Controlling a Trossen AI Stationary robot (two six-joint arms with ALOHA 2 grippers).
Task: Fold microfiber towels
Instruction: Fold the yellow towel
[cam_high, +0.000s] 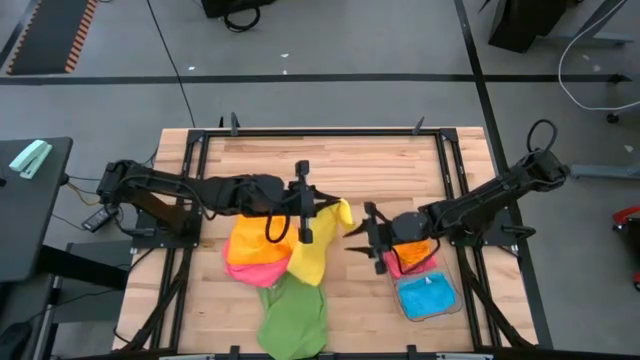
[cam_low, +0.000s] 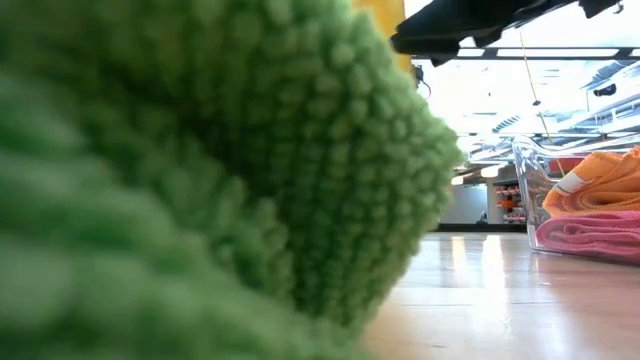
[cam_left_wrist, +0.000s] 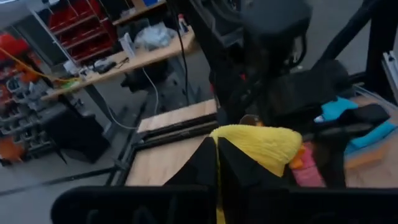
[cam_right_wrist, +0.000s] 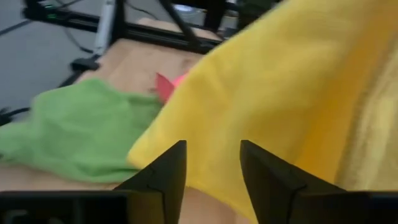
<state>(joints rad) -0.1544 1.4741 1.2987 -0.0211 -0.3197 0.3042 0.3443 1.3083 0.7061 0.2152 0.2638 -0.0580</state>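
Most of the folding was judged undone: on the tabletop (cam_high: 340, 160), green (cam_high: 293, 318), orange (cam_high: 245, 243) and pink (cam_high: 262, 272) microfiber towels lay crumpled. The yellow towel (cam_high: 315, 245) was pinched in the left gripper (cam_high: 304, 205)'s pressed-together jaws. Spread jaws were shown on the right gripper (cam_high: 362, 240). Folded towels were seen in the clear bin (cam_high: 450, 305).

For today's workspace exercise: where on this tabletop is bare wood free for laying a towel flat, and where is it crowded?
Free: the far strip of the table behind both arms, and the near left corner beside the green towel. Crowded: the middle, where the left gripper holds up the yellow towel over orange and pink ones, and the bin at right.
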